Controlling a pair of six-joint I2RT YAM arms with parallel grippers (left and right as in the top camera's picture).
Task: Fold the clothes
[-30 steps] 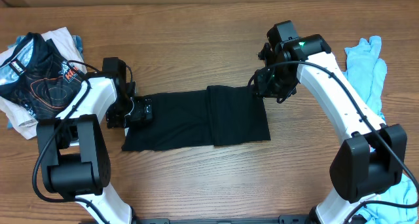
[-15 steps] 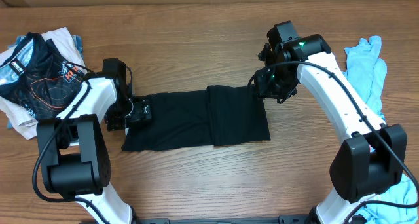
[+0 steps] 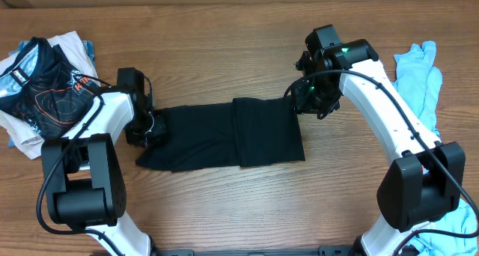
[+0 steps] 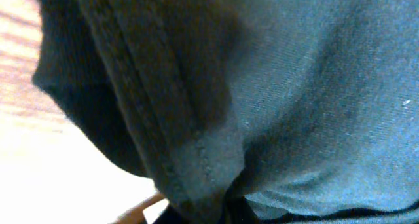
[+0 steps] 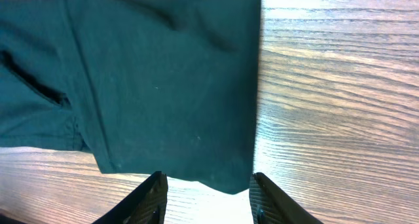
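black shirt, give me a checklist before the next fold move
1. Left gripper shut on the black shirt at its left end: ok.
2. Grip takes every layer there: cannot tell, fabric fills the left wrist view.
3. Right gripper closed on the right end: not ok, jaws open over the corner.
4. Folded right flap lies flat: ok.
5. Printed black garment and light blue garment apart from the shirt: ok.

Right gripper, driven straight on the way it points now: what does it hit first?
Likely the black T-shirt: its corner sits right ahead of the right gripper, between the open jaws, though depth is unclear.
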